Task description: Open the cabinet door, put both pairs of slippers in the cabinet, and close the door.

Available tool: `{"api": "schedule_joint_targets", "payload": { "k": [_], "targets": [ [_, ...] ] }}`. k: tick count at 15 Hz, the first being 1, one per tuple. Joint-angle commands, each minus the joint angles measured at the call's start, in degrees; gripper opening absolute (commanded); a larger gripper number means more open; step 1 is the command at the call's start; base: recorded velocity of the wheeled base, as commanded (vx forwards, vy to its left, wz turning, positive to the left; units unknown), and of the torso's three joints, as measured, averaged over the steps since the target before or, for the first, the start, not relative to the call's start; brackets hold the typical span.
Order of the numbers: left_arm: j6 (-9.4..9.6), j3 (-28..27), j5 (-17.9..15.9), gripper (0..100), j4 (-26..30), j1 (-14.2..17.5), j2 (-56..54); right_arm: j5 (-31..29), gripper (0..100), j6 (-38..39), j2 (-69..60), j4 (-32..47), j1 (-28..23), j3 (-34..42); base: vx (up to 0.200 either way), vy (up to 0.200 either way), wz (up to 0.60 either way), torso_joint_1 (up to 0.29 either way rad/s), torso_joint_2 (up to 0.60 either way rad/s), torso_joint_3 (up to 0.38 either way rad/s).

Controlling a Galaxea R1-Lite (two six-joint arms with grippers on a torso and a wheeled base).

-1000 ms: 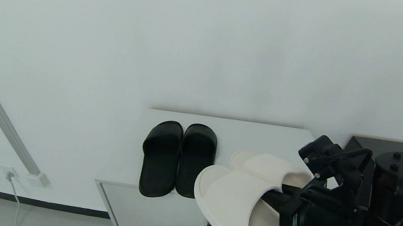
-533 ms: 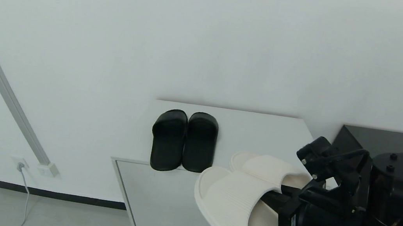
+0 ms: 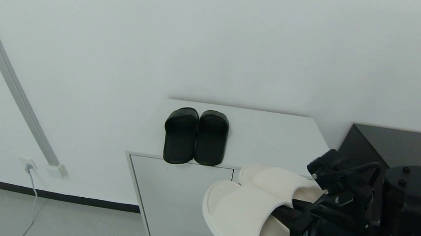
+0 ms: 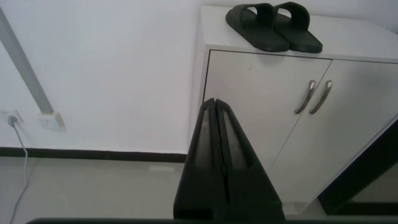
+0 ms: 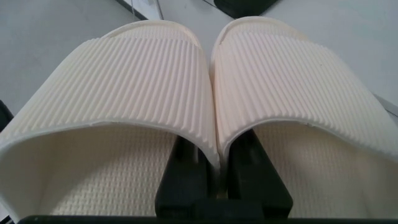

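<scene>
Our right gripper (image 3: 290, 211) holds the pair of white slippers (image 3: 247, 209) in the air in front of the cabinet (image 3: 182, 200). The black slippers (image 3: 195, 136) sit side by side at the front edge of its top. From the right wrist, we see one finger (image 5: 185, 180) under each strap, pinching the two inner edges together. From the left wrist, we see both doors (image 4: 261, 106) closed with their metal handles (image 4: 316, 96) adjacent. Our left gripper (image 4: 216, 143) is pressed shut on nothing, apart from the cabinet.

Grey conduit (image 3: 7, 69) slants down the wall (image 3: 222, 33) toward perhaps a socket (image 3: 28, 165).
</scene>
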Motion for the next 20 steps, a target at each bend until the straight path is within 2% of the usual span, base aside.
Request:
{"api": "schedule_joint_targets", "payload": {
  "k": [1, 11, 19, 20],
  "targets": [
    [-0.04, 0.0, 0.0, 0, 0.0, 0.0, 0.0, 0.0, 0, 0.0, 0.2, 0.0, 0.0, 0.1, 0.000, 0.000, 0.00, 0.000, 0.00, 0.000],
    [-0.13, 0.0, 0.1, 0, 0.0, 0.0, 0.0, 0.2, 0, 0.0, 0.6, 0.0, 0.0, 1.0, 0.000, 0.000, 0.00, 0.000, 0.00, 0.000],
    [-0.13, 0.0, 0.0, 0, 0.0, 0.0, 0.0, 0.1, 0, -0.1, 0.5, -1.5, 0.1, 1.5, 0.000, 0.000, 0.00, -0.179, 0.42, 0.235],
    [-0.13, 0.0, 0.0, 100, 0.0, 0.0, 0.0, 0.1, 0, -0.1, 0.5, -1.5, 0.1, 1.6, 0.000, 0.000, 0.00, -0.222, 0.54, 0.320]
  ]
}}
